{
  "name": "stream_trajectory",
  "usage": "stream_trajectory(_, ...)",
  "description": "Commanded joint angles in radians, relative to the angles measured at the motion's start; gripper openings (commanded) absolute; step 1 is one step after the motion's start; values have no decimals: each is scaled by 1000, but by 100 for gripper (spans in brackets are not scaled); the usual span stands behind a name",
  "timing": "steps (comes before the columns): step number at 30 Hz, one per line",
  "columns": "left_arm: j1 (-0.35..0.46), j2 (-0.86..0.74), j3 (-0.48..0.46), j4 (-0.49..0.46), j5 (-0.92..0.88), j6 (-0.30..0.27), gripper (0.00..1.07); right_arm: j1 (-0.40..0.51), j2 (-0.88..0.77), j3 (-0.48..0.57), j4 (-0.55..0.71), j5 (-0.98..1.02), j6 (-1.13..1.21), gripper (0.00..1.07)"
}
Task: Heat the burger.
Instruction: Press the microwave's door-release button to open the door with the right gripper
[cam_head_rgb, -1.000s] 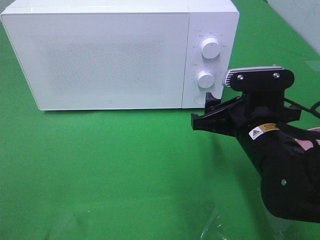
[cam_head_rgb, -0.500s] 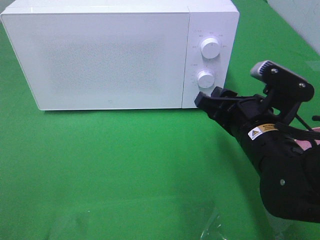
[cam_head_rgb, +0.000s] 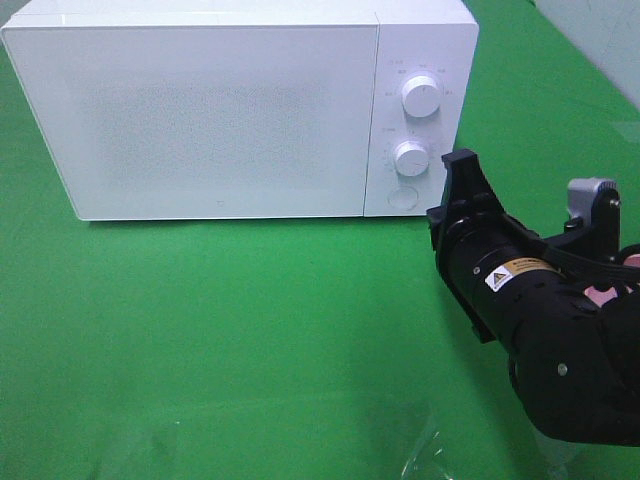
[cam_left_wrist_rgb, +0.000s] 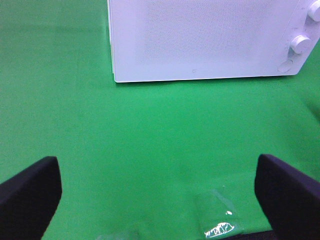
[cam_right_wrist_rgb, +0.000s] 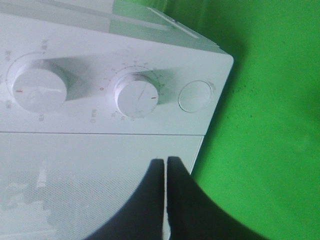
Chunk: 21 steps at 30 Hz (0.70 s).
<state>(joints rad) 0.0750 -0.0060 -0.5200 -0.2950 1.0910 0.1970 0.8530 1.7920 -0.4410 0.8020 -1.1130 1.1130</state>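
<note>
My right claw is clenched on nothing: in its wrist view the two dark fingers press flat together with no gap. It stands on edge just beside the microwave, at the lower right corner of the control panel, near the round button and below the lower dial. I cannot tell whether the tips touch the white front. My left claw is spread wide and empty, hanging over the green counter in front of the shut microwave door; the high camera does not catch it. I cannot find the burger in any view, so I cannot say where it is. A crumpled piece of clear plastic lies at the counter's near edge, partly cut off. A pink patch shows past the right arm, too covered to identify.
</note>
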Motion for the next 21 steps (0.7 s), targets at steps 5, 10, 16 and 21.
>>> stream_trajectory(5,-2,-11,3,2,-18,-5,96,1,5,-8,-22,72,211,0)
stream_trajectory(10,-2,-11,3,2,-18,-5,96,-37,5,-10,-22,124,237,0)
stream_trajectory(16,-2,-11,3,2,-18,-5,96,-101,5,-31,-84,160,245,0)
stream_trajectory(21,-2,-11,3,2,-18,-5,96,-153,50,-98,-136,169,248,0)
